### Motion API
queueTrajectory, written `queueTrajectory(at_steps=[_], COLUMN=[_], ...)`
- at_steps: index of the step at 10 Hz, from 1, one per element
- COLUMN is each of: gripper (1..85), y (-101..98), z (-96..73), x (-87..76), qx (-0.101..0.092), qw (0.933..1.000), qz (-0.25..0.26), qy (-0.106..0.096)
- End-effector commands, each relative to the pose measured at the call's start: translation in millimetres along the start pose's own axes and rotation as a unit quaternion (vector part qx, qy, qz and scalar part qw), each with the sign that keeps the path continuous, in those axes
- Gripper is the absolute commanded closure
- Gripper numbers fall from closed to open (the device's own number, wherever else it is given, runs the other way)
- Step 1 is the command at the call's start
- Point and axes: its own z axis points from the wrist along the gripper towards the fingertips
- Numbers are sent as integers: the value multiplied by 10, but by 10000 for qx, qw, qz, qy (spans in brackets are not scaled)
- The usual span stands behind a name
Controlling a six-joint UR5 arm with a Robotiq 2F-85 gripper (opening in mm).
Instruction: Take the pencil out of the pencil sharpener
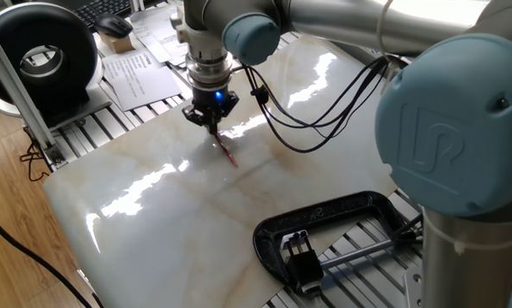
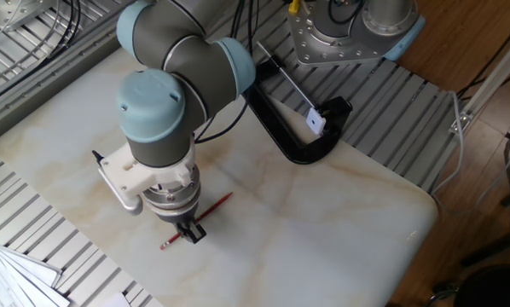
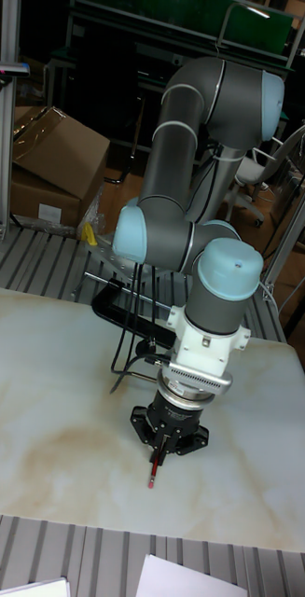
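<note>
Marble tabletop point(image 2: 340, 213), thin red pencil point(image 2: 214, 205) lying flat, pincer point(image 2: 189, 232) closed around its middle

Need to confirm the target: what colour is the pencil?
Red pencil, clearest in the other fixed view.

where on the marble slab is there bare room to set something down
Wide bare stretches of the pale marble slab lie between the thin red pencil and the large black C-shaped clamp, and toward the slab's outer corners. It is crowded only around the claw over the pencil.
</note>
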Motion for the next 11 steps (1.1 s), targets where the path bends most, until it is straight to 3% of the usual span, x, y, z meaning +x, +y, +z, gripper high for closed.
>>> queueTrajectory(at_steps=[1, 3, 5, 7, 9, 10, 11], gripper=[843, 843, 843, 843, 843, 843, 843], y=[-80, -211, -154, -325, -352, -413, -479], z=[-255, -506, -524, -521, -522, -610, -690], x=[11, 95, 3, 40, 54, 202, 391], qx=[-229, -138, -249, 78, 131, 122, 131], qw=[9997, 9998, 9996, 9999, 9999, 9994, 9991], qz=[-23, -36, -136, -114, 83, 302, 377], qy=[107, 127, -71, 4, 29, 145, 110])
